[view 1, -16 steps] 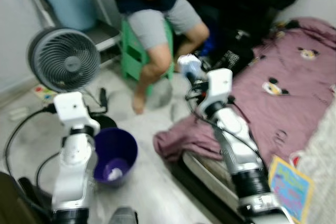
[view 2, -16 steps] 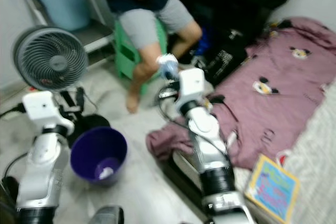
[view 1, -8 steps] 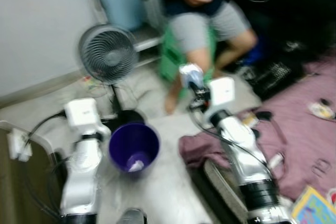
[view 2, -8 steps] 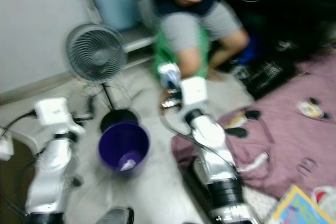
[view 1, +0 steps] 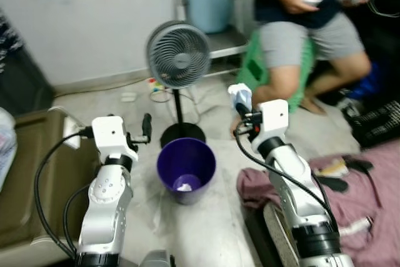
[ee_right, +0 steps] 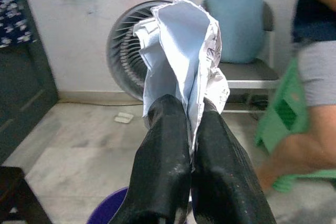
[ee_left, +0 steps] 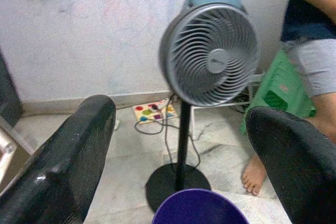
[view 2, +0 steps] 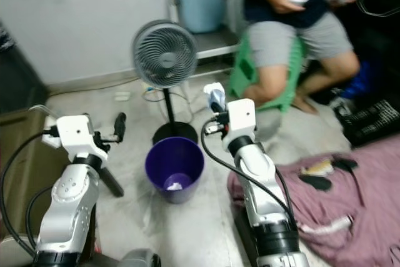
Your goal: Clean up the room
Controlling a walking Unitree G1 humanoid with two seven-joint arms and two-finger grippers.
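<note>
The right end effector (ee_right: 191, 145) is pinched tight on a crumpled wad of white paper (ee_right: 181, 61), held up and forward at centre right of the head view, a little above and to the right of the purple waste bin (view 1: 185, 170). That carry looks chosen so the scrap clears the rim before being let go; my guess is the drop into the bin is the step in hand, and the arm needs to come left over the opening first. The bin stands on the floor at frame centre, upright, with one pale scrap (view 1: 184, 187) already lying in its bottom.

The left end effector (ee_left: 178, 145) is spread wide and holds nothing, raised at centre left beside the bin, its fingers framing the pedestal fan (ee_left: 210, 56) beyond.

The fan stands just behind the bin, its round black base near the rim, close enough that a careless swing could knock it. The floor (view 1: 206, 242) is pale, worn and stained, with cables and a small colourful toy board (ee_left: 153, 113) against the white wall. A person (view 1: 306, 23) sits on a green stool (view 1: 250, 73) at upper right; a mauve blanket (view 1: 362, 217) spills at lower right.
</note>
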